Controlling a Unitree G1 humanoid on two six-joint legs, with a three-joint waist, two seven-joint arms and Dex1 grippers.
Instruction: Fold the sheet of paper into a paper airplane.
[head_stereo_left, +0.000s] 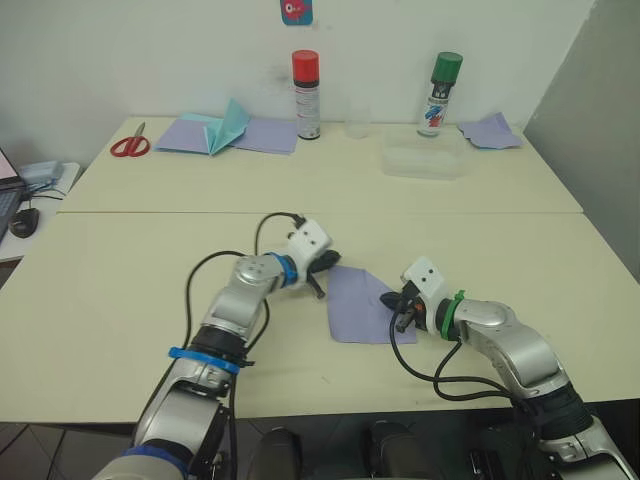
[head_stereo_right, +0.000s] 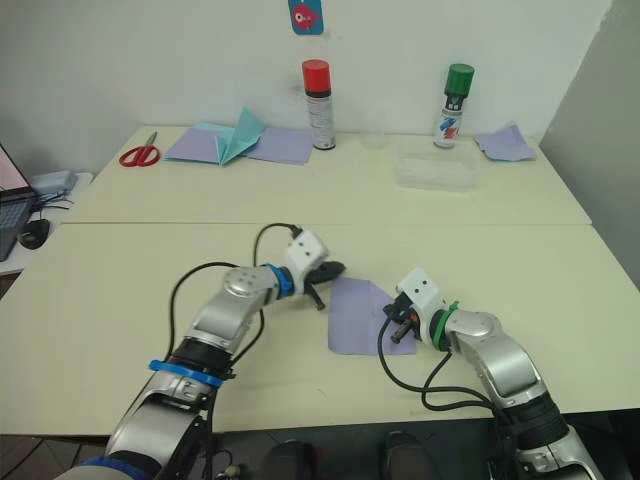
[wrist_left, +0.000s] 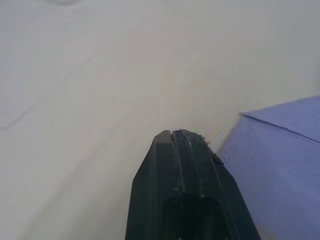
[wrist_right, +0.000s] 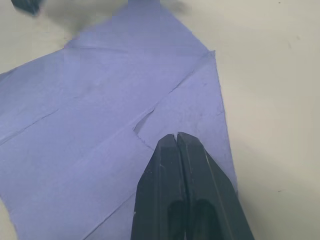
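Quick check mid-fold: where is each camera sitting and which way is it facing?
Left and right eye views: head stereo pair, looking forward and down over both arms at the table; left gripper and right gripper flank the sheet of paper.
Left wrist view: along shut fingers, paper beside them.
Right wrist view: along shut fingers over the creased paper.
All share the paper.

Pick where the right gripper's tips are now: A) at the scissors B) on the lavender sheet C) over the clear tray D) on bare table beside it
B: in the right wrist view the shut right gripper sits over the creased sheet, near its edge.
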